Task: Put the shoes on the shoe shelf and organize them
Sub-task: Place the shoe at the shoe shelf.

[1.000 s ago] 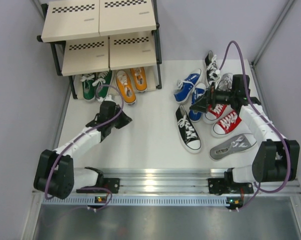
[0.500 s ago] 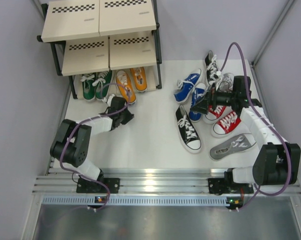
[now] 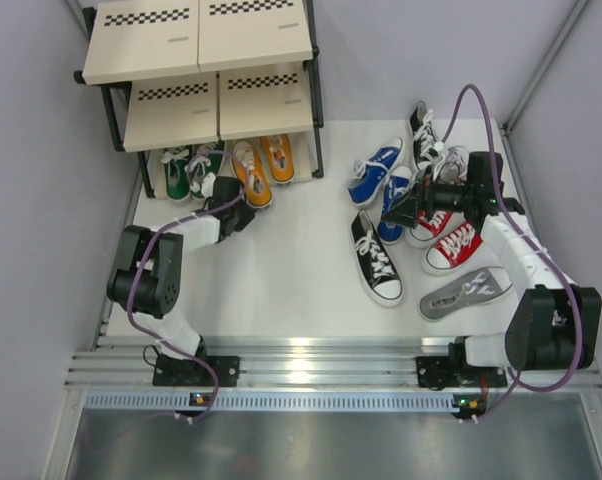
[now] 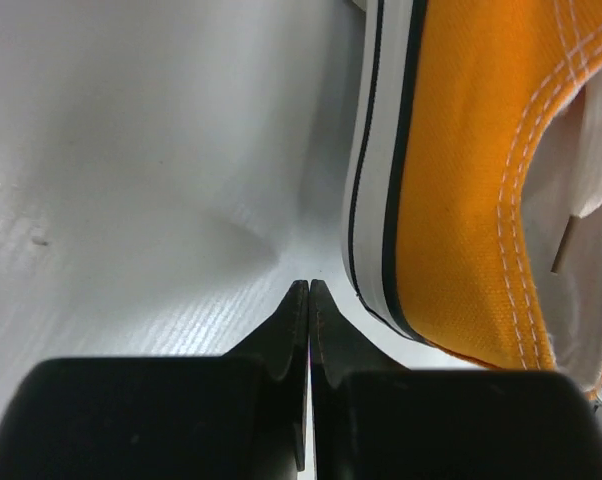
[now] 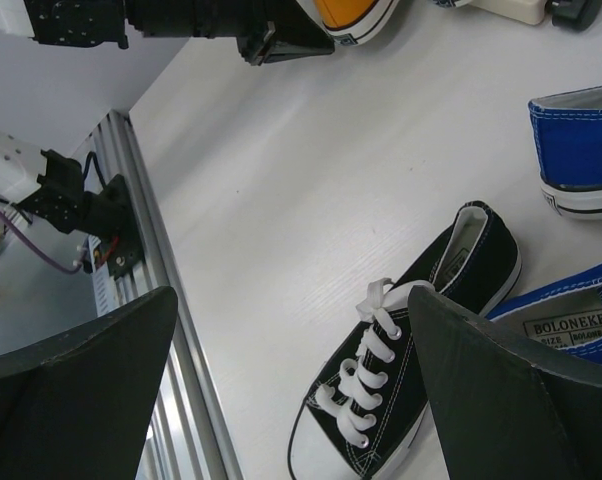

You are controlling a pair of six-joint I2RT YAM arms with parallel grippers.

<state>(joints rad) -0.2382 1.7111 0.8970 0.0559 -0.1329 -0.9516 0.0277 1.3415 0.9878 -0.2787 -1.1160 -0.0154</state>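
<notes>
Basically, left pincer (image 4: 309, 290) is clenched empty just beside the orange canvas sneaker (image 4: 461, 170), seemingly nudging it straight. Right pincer (image 5: 291, 300) gapes over the black canvas sneaker (image 5: 401, 380), likely the next grab.

We find both units built alike: left arm (image 3: 189, 230) and right arm (image 3: 516, 250) w/ white link shells and black joint housings. A purple cable (image 3: 129, 305) runs along each arm. The base brackets (image 3: 194, 368) are black, approx. square. On the left gripper (image 4: 308, 295) the fingers are matte black, tapering to thin tips. On the right gripper (image 5: 291, 300) they are broad dark-grey wedges.
</notes>
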